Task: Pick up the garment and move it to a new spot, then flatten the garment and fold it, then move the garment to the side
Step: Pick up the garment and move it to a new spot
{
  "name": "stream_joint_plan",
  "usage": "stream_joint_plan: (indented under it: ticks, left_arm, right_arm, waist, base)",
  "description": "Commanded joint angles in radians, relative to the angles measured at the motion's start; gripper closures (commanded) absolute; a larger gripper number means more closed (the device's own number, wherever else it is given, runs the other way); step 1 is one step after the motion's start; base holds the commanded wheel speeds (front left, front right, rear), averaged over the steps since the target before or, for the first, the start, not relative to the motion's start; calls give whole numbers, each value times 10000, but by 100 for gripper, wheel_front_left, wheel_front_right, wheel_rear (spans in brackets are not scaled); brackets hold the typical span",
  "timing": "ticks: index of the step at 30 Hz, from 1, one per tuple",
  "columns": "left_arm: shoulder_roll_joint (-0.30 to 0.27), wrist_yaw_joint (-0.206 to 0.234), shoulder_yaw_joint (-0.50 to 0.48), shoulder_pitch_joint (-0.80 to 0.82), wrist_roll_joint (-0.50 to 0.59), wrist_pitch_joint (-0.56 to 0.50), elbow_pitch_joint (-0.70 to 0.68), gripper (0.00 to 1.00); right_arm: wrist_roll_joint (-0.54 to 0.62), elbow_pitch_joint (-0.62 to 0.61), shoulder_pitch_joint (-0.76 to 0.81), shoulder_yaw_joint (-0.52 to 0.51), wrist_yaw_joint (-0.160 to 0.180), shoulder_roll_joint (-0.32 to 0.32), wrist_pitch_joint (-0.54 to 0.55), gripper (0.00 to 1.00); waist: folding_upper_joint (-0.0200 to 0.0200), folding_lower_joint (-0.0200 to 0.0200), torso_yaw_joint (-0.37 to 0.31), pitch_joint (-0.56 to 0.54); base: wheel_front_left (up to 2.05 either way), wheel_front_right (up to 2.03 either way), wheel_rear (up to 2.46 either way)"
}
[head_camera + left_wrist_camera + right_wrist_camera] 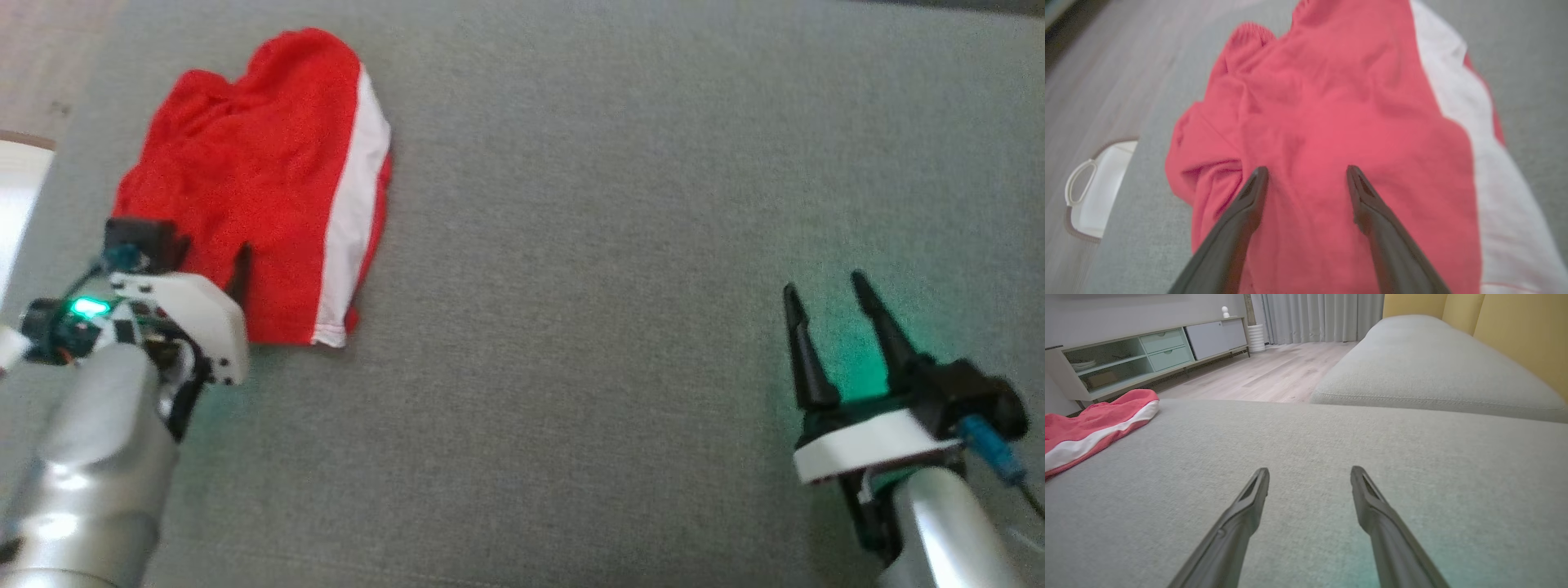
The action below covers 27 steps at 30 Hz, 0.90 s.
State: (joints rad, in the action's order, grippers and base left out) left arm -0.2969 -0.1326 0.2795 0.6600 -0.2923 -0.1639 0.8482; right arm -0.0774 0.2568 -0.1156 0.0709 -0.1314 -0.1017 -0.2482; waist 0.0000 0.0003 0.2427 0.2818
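Note:
The garment (245, 180) is a pair of red shorts with a white side stripe, lying crumpled at the far left of the grey sofa cushion (612, 245). My left gripper (208, 253) hangs over the garment's near edge, one dark finger showing against the red cloth. In the left wrist view the left gripper (1307, 169) stands open just above the garment (1331, 102), nothing between its fingers. My right gripper (824, 286) is open at the lower right, far from the garment, above bare cushion. The right wrist view has the right gripper (1310, 470) open and the garment (1086, 424) far to the left.
A white basket (1098, 188) stands on the wooden floor beside the cushion's left edge. A second grey cushion (1425, 367) and a yellow backrest (1515, 326) lie beyond the right gripper. A low cabinet (1147, 351) stands across the floor.

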Motion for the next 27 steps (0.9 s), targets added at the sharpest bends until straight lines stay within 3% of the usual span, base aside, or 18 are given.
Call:
stream_joint_plan:
  ticks: [1, 9, 10, 11, 16, 27]
  left_arm:
    - [-715, 21, -179, 539, -293, -341, 73, 0]
    - [-1225, 21, 508, 1340, -1564, -1710, 1120, 0]
    - [-1230, 20, 659, 1366, -1743, -1880, 1175, 56]
    - [-1249, 20, 762, 1391, -1932, -2001, 1219, 98]
    - [-1282, 20, 974, 1385, -2796, -1920, 1300, 100]
    - [-962, 20, 960, 1067, -4518, 417, 76, 100]
  right_arm:
    - [67, -423, -344, 235, 7, -217, -134, 0]
    - [223, -873, -600, -6, 7, -574, -127, 0]
    - [222, -901, -608, -38, 7, -576, -127, 0]
    - [224, -919, -613, -59, 7, -571, -128, 0]
    - [247, -880, -640, -120, 7, -423, -130, 0]
    - [173, -577, -455, -40, 7, -51, -134, 0]
  waist:
    - [0, -3, -364, 456]
    - [0, -3, -638, 1089]
    - [0, -3, -643, 1112]
    - [0, -3, -646, 1129]
    - [0, -3, -647, 927]
    - [0, -3, -941, -547]
  base:
    - [0, 0, 0]
    - [0, 0, 0]
    - [0, 0, 0]
    - [0, 0, 0]
    - [0, 0, 0]
    - [0, 0, 0]
